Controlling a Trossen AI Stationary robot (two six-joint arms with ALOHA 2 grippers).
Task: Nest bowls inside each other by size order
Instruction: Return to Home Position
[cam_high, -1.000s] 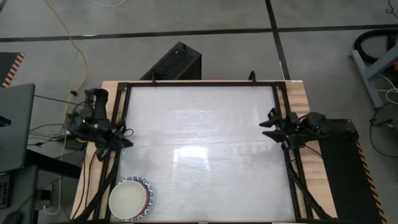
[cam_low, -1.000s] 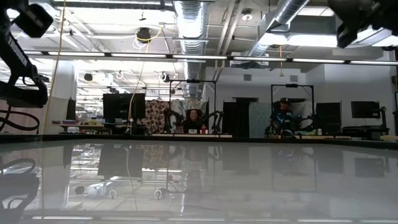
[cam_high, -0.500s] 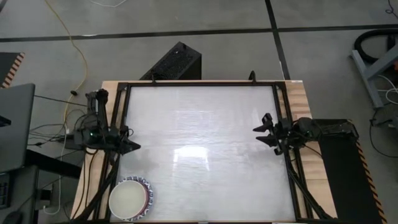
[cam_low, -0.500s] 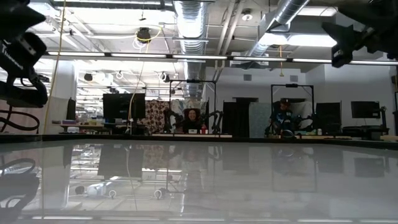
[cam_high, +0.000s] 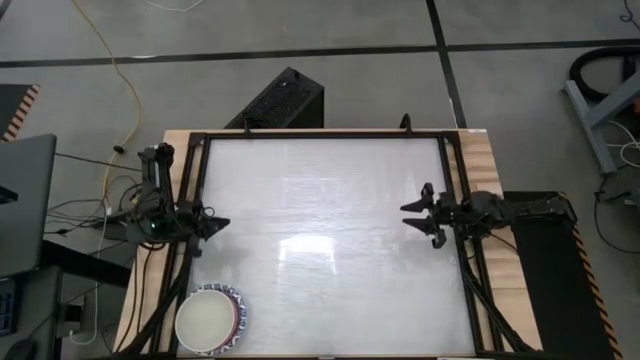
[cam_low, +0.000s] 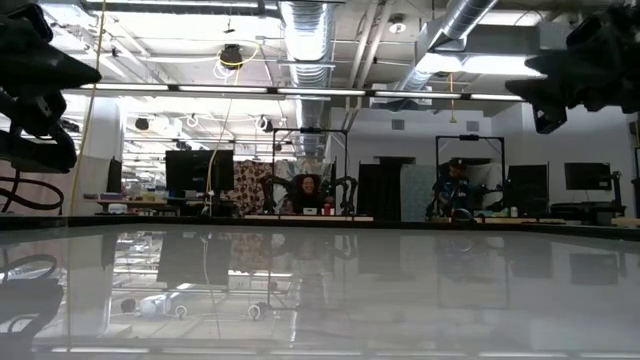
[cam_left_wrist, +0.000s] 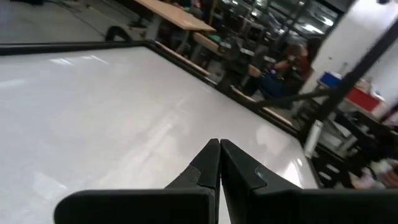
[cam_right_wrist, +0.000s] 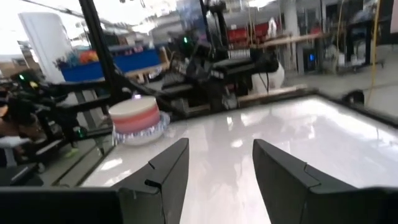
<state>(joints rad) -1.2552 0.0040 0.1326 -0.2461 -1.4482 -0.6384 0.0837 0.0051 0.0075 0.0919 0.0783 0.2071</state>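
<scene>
Everything sits in one nested stack of round bowls (cam_high: 210, 319) at the 7 o'clock corner of the glossy white tabletop (cam_high: 320, 190). It has a cream-white dish on top and a blue-and-white patterned rim outermost. The right wrist view shows pink and red bands in between. The left pincer (cam_high: 218, 224) is at the 9 o'clock edge, fingers pressed together, empty. The right pincer (cam_high: 410, 214) is at the 3 o'clock edge, fingers spread, empty.

The stack of nested round bowls (cam_high: 209, 320), blue-and-white patterned rim around a cream-white centre, is sitting on the glossy white rectangular table (cam_high: 320, 190) at its 7 o'clock corner. The left gripper (cam_high: 222, 223) is hovering at the 9 o'clock edge and the right gripper (cam_high: 412, 213) at 3 o'clock, both well apart from the stack.
</scene>
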